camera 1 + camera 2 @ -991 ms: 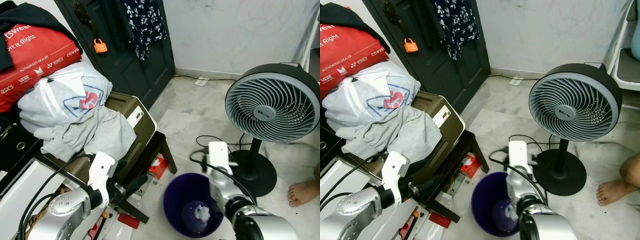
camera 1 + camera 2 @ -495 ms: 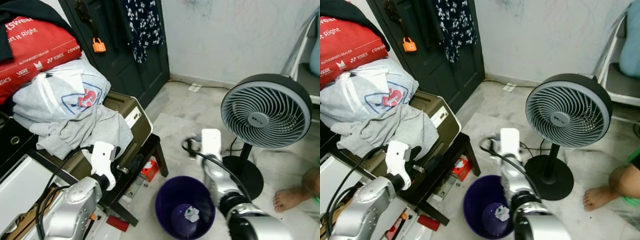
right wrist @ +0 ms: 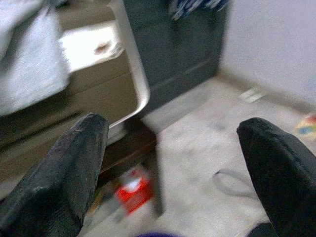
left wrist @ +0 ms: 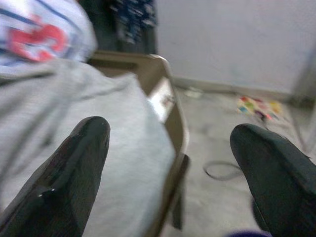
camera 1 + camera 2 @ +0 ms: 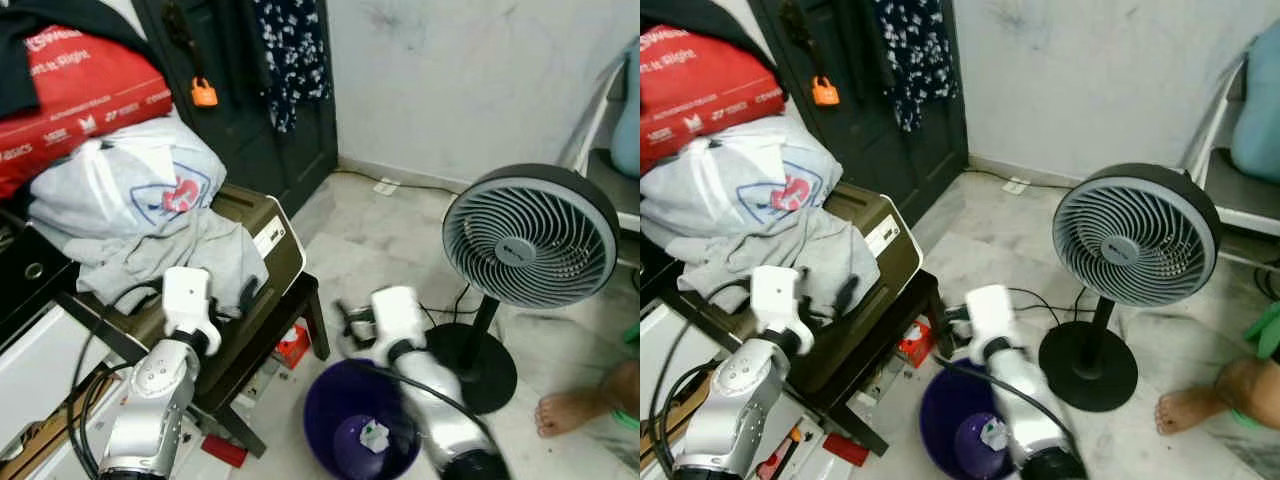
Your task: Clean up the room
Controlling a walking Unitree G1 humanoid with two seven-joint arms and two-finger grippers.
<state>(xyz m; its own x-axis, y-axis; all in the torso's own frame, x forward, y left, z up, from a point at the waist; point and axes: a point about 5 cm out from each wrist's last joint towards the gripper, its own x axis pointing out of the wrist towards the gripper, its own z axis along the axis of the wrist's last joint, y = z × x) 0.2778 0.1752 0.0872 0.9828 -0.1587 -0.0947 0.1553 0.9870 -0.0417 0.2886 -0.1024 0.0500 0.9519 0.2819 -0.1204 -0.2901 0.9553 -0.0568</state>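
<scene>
A crumpled white scrap [image 5: 373,436] is seen lying at the bottom of the purple bin [image 5: 330,400] on the floor. Since a second ago the right gripper [image 3: 173,163] has been raised clear of the bin, fingers apart and empty; the left gripper [image 4: 173,168], also spread, is held over the grey garment [image 5: 170,262] at the bench edge. That drop is judged done.

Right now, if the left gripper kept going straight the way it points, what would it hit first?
Probably the grey garment draped over the olive suitcase: it lies between the open fingers of the left gripper. Depth is unclear.

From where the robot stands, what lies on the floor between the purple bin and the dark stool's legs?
In the left eye view, a small red box lies between the purple bin and the stool.
</scene>
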